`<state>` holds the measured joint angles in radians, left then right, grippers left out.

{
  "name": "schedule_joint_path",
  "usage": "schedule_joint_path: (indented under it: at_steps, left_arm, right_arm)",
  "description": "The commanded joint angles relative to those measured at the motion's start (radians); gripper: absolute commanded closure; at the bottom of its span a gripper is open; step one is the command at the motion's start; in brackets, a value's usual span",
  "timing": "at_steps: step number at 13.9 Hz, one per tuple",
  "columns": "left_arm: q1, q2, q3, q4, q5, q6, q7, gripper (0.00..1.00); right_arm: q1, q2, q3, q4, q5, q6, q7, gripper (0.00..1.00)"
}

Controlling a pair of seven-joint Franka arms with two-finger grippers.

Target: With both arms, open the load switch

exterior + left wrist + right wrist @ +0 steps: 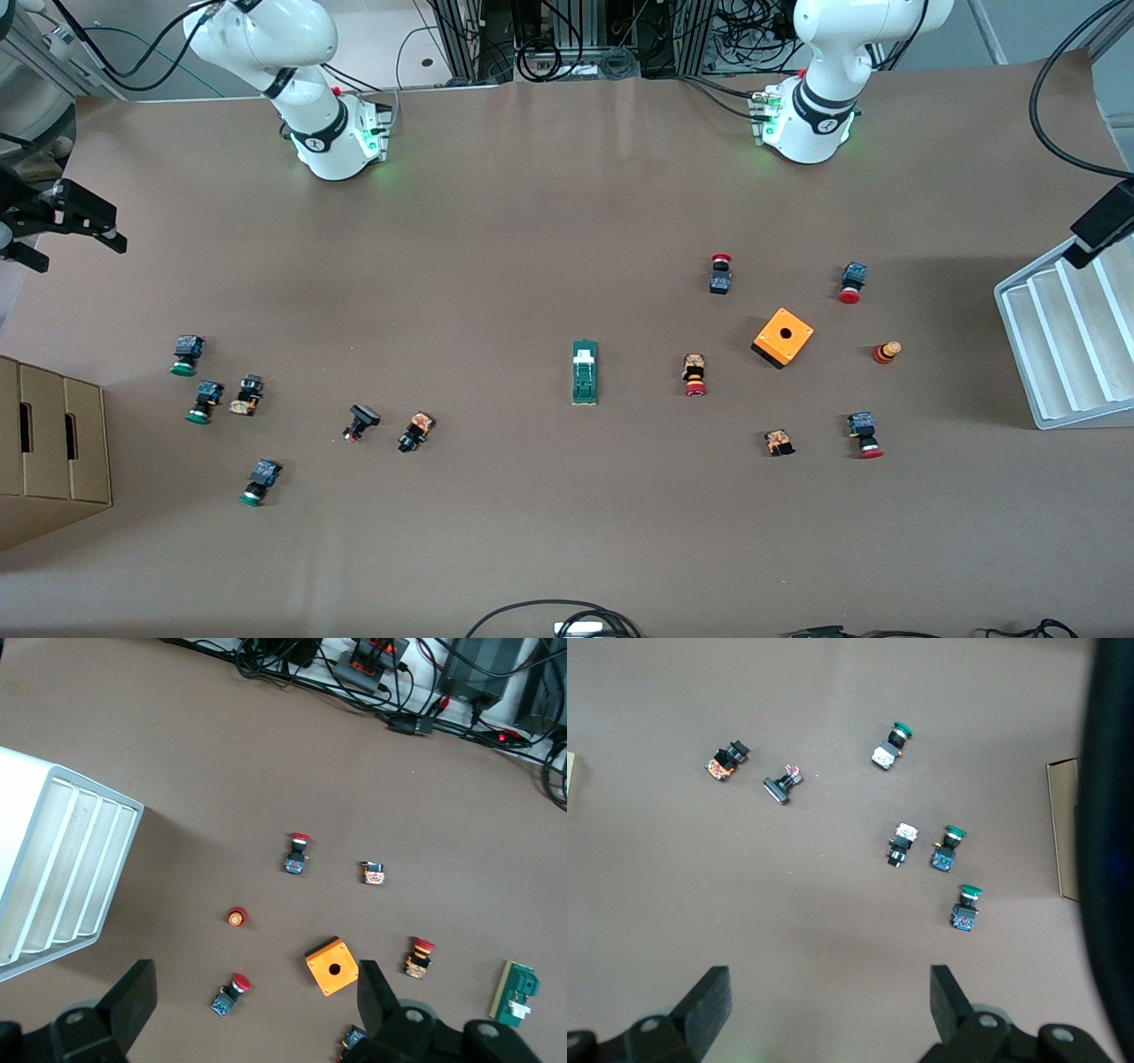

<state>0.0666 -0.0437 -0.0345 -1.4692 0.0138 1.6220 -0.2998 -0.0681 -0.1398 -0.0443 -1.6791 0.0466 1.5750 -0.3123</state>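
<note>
Nearest the front camera you have a green-capped button [259, 481] toward the right arm's end of the table, just beside a cardboard box [53, 452] at the table's edge. A little farther lie a red-capped button and a small orange-and-black part toward the left arm's end, and two small black parts [361, 422] [415, 431] nearer the middle.

Farther again, two more green buttons [204, 400] [186, 354] sit by the box, with another small part [247, 394] just beside them.

Your load switch [584, 371] lies flat near the middle of the table, between the two groups and touching nothing. Its long side runs toward the bases, and its white tab is at the end farther from the camera. Nothing grips it.

Toward the left arm's end from it you see a red button [695, 374], then the orange box [782, 337] with its hole facing up, then a loose red cap [886, 352]. A white tray [1063, 346] stands at that edge. Two more red buttons [720, 273] [851, 282] lie farther off.

Both arms wait high and well apart from the switch. The left gripper [257, 992] hangs over the tray's edge with its jaws spread and empty. The right gripper [830, 992] hangs over the table edge at its own end, jaws also spread and empty.
</note>
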Motion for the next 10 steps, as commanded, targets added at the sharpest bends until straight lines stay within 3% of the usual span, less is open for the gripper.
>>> schedule_joint_path:
  at_steps: [1, 10]
  left_arm:
    - [0.015, 0.024, -0.008, 0.047, -0.026, -0.037, 0.024, 0.0]
    - [0.007, 0.05, -0.011, 0.044, -0.026, -0.122, 0.024, 0.0]
  right_arm:
    - [0.008, 0.005, -0.003, 0.016, -0.028, -0.01, 0.004, 0.0]
    - [0.008, 0.008, -0.003, 0.015, -0.028, -0.01, 0.004, 0.0]
